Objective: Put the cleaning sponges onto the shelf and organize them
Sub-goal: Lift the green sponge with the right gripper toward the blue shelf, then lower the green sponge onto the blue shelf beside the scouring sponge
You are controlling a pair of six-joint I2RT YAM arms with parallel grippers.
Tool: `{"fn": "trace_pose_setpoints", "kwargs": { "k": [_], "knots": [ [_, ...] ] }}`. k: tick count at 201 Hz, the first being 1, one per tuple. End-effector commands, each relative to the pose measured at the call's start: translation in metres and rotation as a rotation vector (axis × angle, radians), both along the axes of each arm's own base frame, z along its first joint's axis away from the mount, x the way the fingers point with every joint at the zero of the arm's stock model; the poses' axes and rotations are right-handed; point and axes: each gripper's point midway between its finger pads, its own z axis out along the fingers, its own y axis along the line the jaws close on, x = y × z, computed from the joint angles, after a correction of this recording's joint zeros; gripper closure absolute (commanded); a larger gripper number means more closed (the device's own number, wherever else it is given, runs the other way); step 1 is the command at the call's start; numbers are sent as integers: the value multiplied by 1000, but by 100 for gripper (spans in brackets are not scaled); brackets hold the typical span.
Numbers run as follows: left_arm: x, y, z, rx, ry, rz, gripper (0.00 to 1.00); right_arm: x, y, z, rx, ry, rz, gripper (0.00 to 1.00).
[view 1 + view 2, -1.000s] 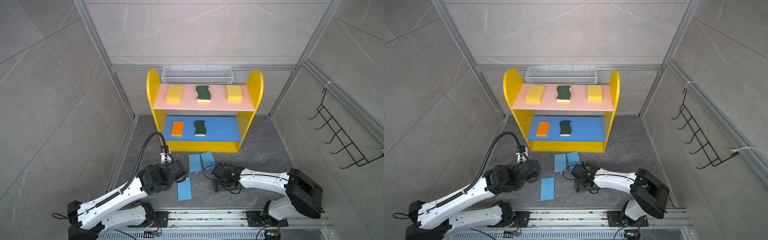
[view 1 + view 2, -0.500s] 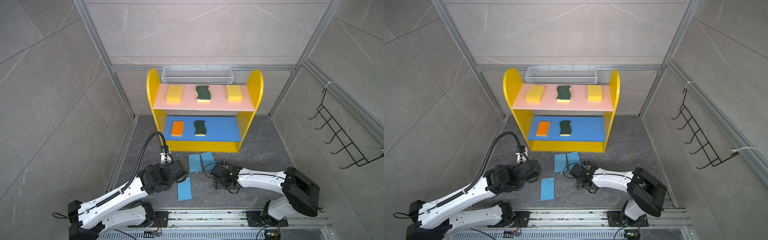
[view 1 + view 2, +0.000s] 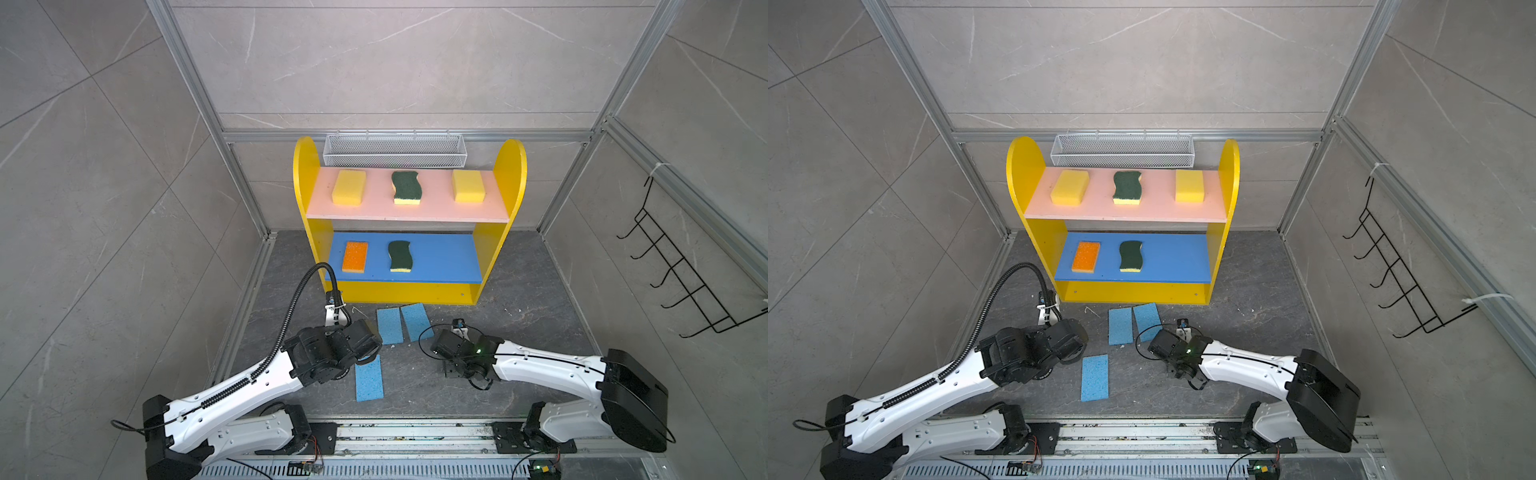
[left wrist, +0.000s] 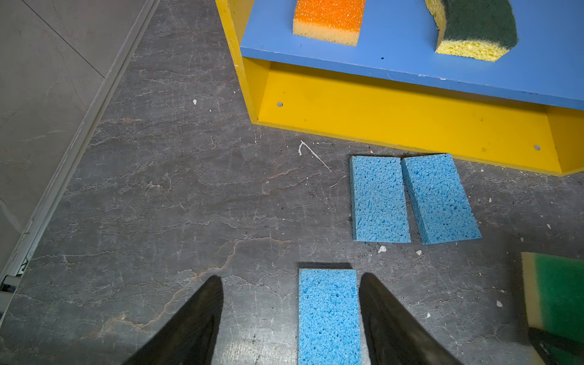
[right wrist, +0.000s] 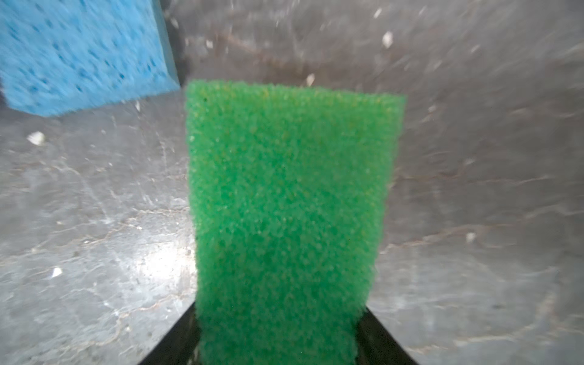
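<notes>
Five of the nine sponges already sit on the shelf [image 3: 305, 174]; the pink upper board [image 3: 436, 208] carries the left yellow block [image 3: 349, 187], the upper scourer [image 3: 406, 187] and the right yellow block [image 3: 468, 185], evenly spaced; the blue lower board [image 3: 444, 257] carries the orange-topped sponge [image 3: 355, 256] and the lower scourer [image 3: 400, 256] on its left half, and its right half is bare; four sponges are not yet shelved; two light-blue sponges [image 3: 389, 325] [image 3: 416, 321] lie side by side on the floor [image 3: 519, 291] just in front of the shelf's base; the third light-blue sponge [image 3: 369, 379] lies apart, nearer the arms; the left gripper [image 4: 290, 276] hangs over it, spread wide and empty, the sponge's end between its fingers; the right gripper [image 5: 279, 308] has the bright-green-topped sponge [image 5: 284, 205] between its fingers, which meet both long sides, so it looks gripped, though the blurred wrist view leaves unclear whether it has left the floor; the task seems just past halfway
</notes>
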Motion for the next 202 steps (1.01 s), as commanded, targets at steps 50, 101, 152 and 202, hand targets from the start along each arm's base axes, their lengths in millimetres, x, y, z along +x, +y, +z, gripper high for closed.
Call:
{"fn": "trace_pose_setpoints", "kwargs": {
  "k": [50, 101, 152, 202],
  "knots": [
    [7, -3, 13, -35, -60, 5, 28, 63, 8, 102, 6, -283, 43, 37],
    [6, 7, 14, -55, -99, 21, 29, 124, 8, 144, 22, -378, 18, 37],
    [9, 11, 17, -51, -134, 16, 29, 177, 15, 153, 22, -420, -16, 37],
    [13, 9, 18, -39, -161, 8, 29, 218, 10, 153, 14, -443, -49, 38]
  ]
}}
